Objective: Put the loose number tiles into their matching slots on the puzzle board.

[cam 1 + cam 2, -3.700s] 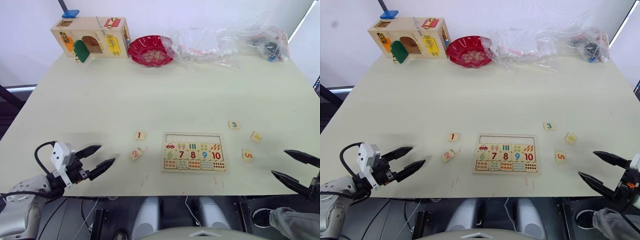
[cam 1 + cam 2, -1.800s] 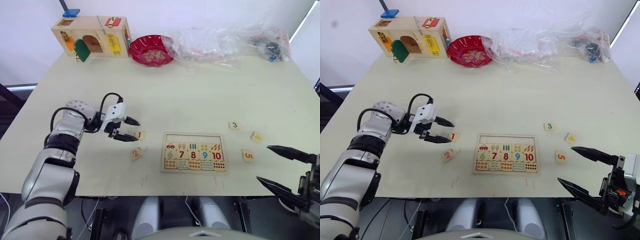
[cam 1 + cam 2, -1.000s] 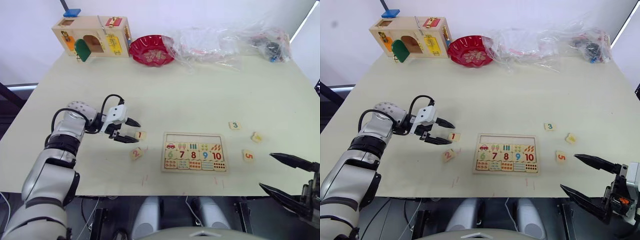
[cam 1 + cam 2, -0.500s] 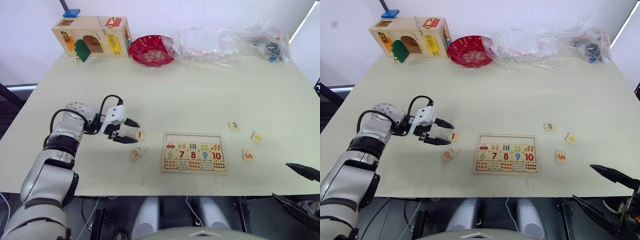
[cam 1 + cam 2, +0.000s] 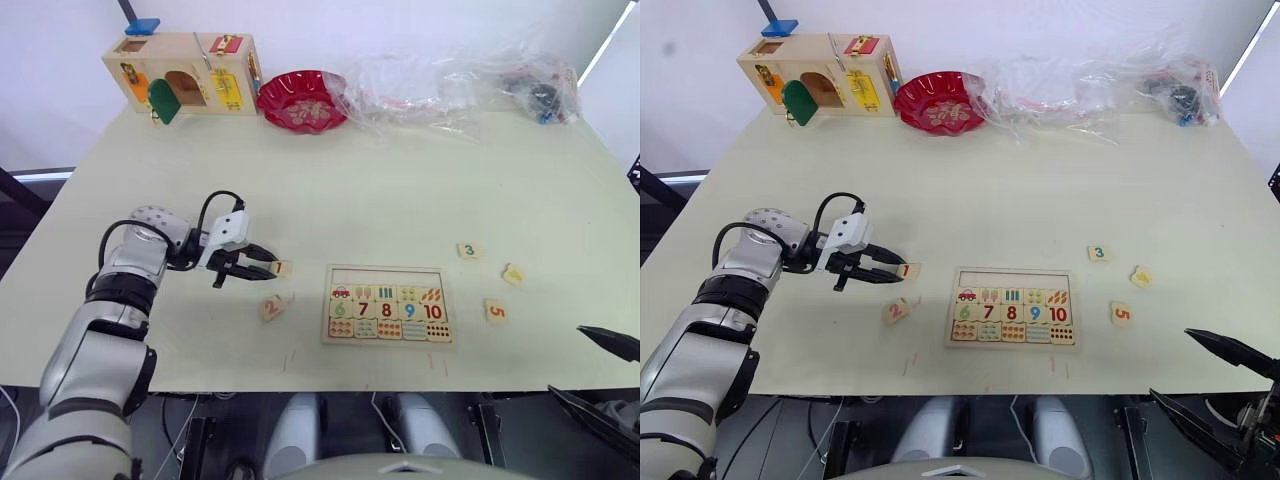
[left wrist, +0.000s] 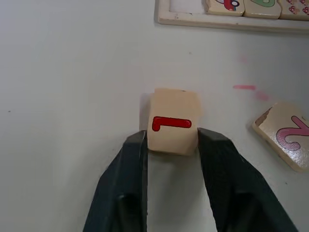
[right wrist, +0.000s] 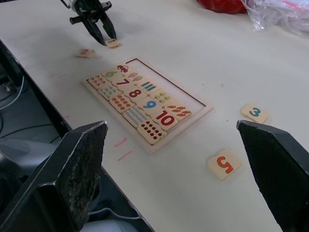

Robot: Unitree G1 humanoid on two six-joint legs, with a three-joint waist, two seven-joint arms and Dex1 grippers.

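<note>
Our left hand pinches tile 1 by opposite edges at mid-left; we judge it light, rigid, slippery. Right hand gapes empty.

Tiles 1 and 2 lie left of the puzzle board; 3 and 5 lie right.

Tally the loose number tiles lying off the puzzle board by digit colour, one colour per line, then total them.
Red: 1, the 1 tile, between the left gripper fingers
Pink: 1, the 2 tile
Orange: 1, the 5 tile
Teal: 1, the 3 tile
Yellow: 1, the 4 tile
Total: 5
</note>
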